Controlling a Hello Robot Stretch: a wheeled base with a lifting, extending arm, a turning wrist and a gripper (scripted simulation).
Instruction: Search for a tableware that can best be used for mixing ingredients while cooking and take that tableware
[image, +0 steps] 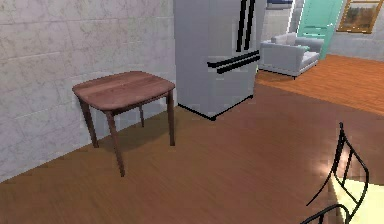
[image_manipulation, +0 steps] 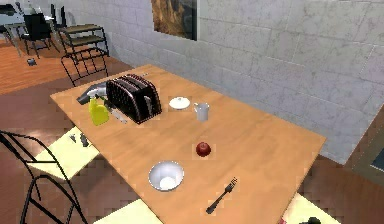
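One white bowl (image_manipulation: 166, 177) sits on the wooden table (image_manipulation: 262, 150) near a fork (image_manipulation: 222, 195); the gripper's state cannot be told.

Ahead you have a side table (image: 125, 90) against a pale tiled wall (image: 50, 50), a white fridge (image: 215, 50) just beside it and a sofa (image: 288, 55) beyond, all on wood floor (image: 230, 150). To the side, a dining table (image_manipulation: 265, 150) stands near a grey wall (image_manipulation: 300, 50) with a picture (image_manipulation: 175, 17) on it.

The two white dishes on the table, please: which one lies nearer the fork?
The deep white bowl just left of the fork; the flatter dish sits by the toaster.
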